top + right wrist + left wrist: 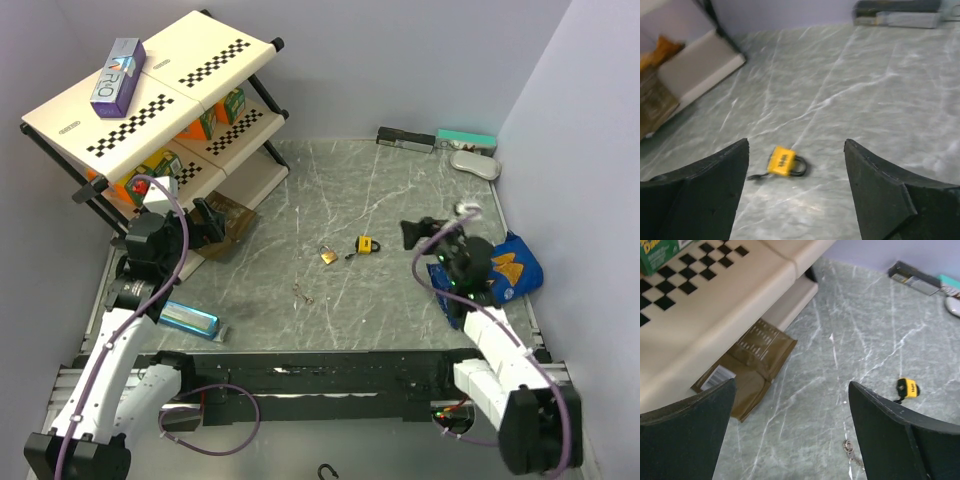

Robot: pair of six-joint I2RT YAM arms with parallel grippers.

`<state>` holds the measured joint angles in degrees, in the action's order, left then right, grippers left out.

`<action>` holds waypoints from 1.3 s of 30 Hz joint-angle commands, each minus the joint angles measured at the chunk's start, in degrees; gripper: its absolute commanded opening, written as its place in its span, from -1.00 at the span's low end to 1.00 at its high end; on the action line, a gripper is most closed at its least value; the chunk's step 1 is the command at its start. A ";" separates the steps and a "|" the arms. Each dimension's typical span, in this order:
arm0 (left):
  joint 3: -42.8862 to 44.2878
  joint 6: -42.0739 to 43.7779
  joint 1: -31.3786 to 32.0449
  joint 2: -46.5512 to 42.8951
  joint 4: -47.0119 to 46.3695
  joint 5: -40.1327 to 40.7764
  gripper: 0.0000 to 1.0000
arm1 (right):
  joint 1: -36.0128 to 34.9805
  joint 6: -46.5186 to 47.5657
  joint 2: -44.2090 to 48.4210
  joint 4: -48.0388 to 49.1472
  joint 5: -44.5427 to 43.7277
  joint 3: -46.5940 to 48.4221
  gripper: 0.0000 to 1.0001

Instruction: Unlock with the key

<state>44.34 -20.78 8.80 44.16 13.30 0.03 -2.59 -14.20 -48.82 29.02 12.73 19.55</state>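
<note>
I'm at the very start of this, with nothing picked up yet. My left gripper [212,222] hangs wide open and empty near the shelf rack [190,75]. My right gripper [412,234] is spread a little less wide, also empty, looking down on the yellow padlock [782,162]. That lock lies mid-table [400,180], just beside a brass padlock [328,255], and the small keys [303,293] lie near both, toward my side. Next, I judge, the right should reach out and take the yellow padlock, while the left stays by the rack. Which lock the keys fit I cannot tell.
</note>
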 commanded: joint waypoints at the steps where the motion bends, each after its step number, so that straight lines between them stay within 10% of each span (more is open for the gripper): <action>1: 1.46 -0.93 -0.36 0.66 1.29 2.34 0.99 | -16.42 10.89 -4.17 -16.68 -7.67 12.69 0.63; 18: 0.75 1.00 -0.01 -0.83 0.41 -1.18 0.99 | -49.34 10.95 -38.09 -41.67 -15.10 37.30 0.45; 39: 0.58 1.70 0.96 -0.92 0.41 -0.74 0.99 | -46.45 10.24 -43.47 -45.62 -14.93 37.31 0.27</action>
<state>44.34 -20.18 9.47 43.97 14.87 -1.21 -49.15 -4.58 -93.19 -15.90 -2.46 56.73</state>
